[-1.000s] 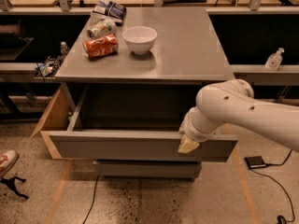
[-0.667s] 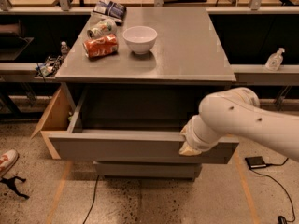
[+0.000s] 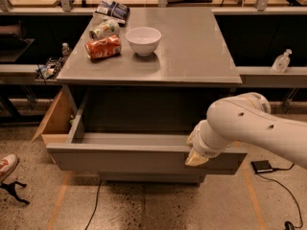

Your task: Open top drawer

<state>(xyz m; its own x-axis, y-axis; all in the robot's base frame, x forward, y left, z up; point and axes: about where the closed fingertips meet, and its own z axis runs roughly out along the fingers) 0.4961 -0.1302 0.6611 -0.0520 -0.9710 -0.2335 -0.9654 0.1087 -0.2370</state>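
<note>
The top drawer (image 3: 120, 159) is a wide matte grey handleless front under the grey cabinet top (image 3: 192, 56). It stands pulled well out, and its grey box interior shows from above. My gripper (image 3: 195, 155) sits at the drawer's top front edge, right of the middle, at the end of my white arm (image 3: 249, 128). A tan fingertip (image 3: 195, 159) rests against the drawer front. A narrower grey front (image 3: 144, 178) shows just below the open drawer.
On the cabinet top stand a white bowl (image 3: 143, 40), an orange can (image 3: 102, 47) on its side, a green-white can (image 3: 104, 28) and a dark packet (image 3: 111, 9). A cardboard box (image 3: 55, 119) stands left of the drawer. A shoe (image 3: 5, 166) and cables lie on the floor.
The drawer has come slightly further out toward the camera. My arm and gripper have drawn back with it.
</note>
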